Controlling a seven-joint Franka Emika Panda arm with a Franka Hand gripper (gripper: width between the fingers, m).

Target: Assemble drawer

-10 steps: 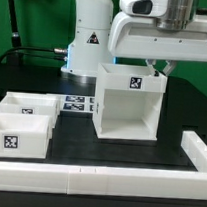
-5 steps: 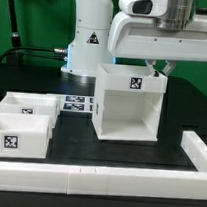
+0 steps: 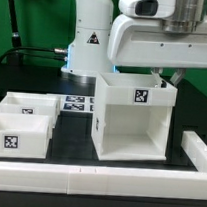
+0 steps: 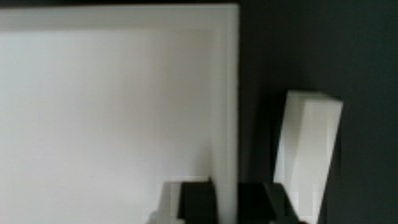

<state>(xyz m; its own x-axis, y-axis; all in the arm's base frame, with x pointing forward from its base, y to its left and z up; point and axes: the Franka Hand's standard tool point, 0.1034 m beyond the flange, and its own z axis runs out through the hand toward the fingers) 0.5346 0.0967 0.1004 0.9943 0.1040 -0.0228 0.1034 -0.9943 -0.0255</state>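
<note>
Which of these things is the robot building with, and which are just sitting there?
For the job:
- box housing, its wall pinched by the fingers
- front tray
- back tray

Just there:
- marker board
- low border wall
- black table

In the exterior view the housing fills the middle of the frame. The pincer, astride its right wall, and the arm's white link crowd its upper right corner. You have open dark surface between the housing and the rear tray and front tray at lower left. The border wall closes off the bottom edge and the right side, leaving only thin strips beside the housing. The robot base blocks the upper left-centre.
</note>
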